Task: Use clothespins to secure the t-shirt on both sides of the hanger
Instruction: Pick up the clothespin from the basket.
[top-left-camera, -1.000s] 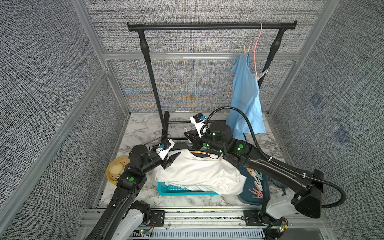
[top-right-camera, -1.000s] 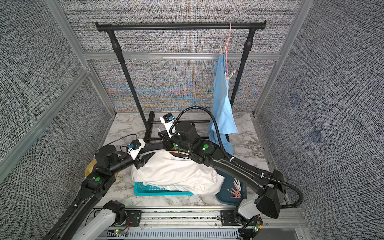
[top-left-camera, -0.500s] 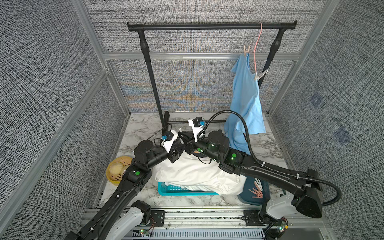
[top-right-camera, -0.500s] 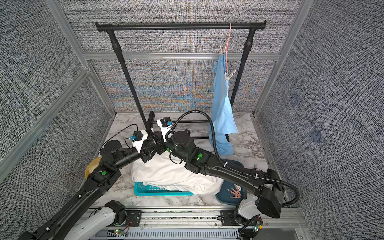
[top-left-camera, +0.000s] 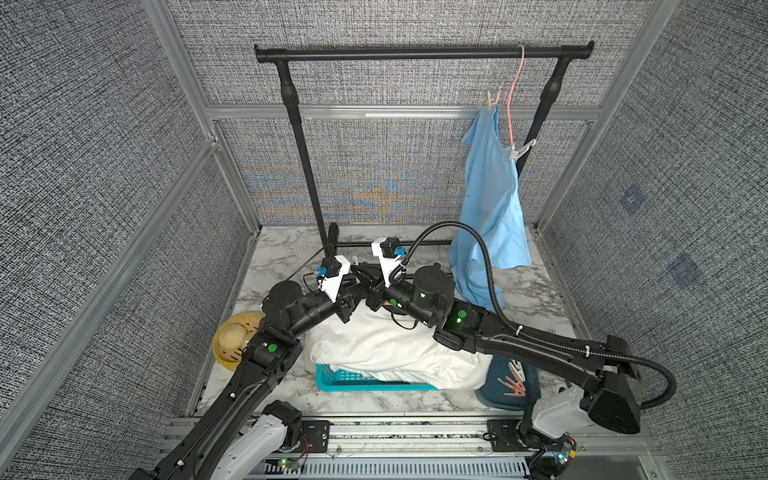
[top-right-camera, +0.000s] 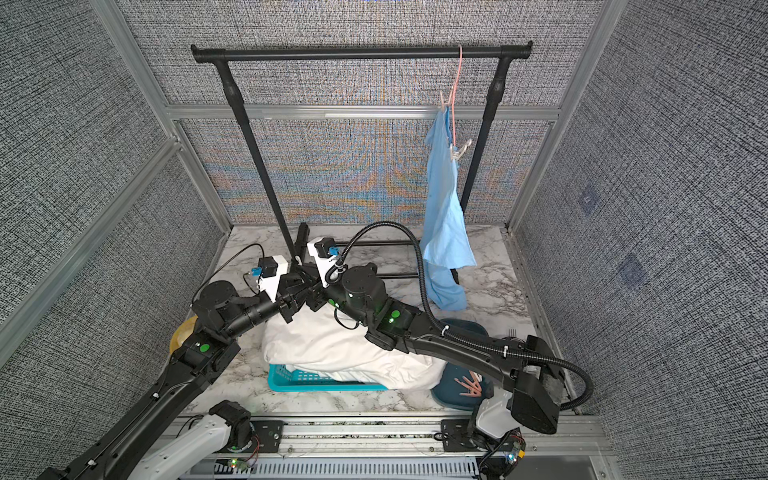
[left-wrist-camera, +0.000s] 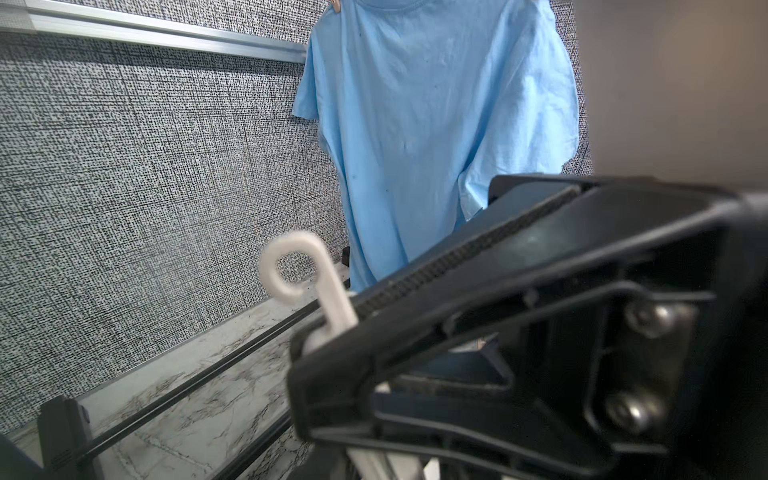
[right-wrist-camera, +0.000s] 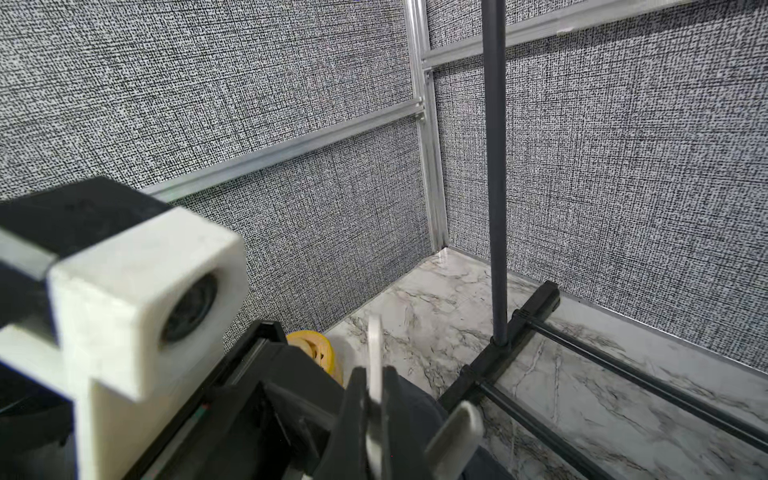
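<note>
A white t-shirt (top-left-camera: 386, 345) lies heaped over a teal basket (top-left-camera: 357, 380). Above its far edge both grippers meet. My right gripper (top-left-camera: 360, 275) is shut on a white clothespin, whose hooked end sticks out past the fingertips. The clothespin shows edge-on between the pads. My left gripper (top-left-camera: 352, 293) sits right against it from the left, its jaws drawn in near the white clothespin; the grip itself is hidden. Salmon-pink clothespins (top-left-camera: 515, 384) lie in a dark blue tray at the front right.
A blue t-shirt (top-left-camera: 494, 199) hangs on a pink hanger from the black rack (top-left-camera: 415, 53) at the right, pinned with two clothespins (top-left-camera: 493, 99). A yellow round object (top-left-camera: 232, 340) lies at the left. The rack's base bars (right-wrist-camera: 623, 374) cross the marble floor behind.
The left gripper swung from the shirt's left edge up to the right gripper and narrowed its jaws. The right gripper shifted left with the clothespin.
</note>
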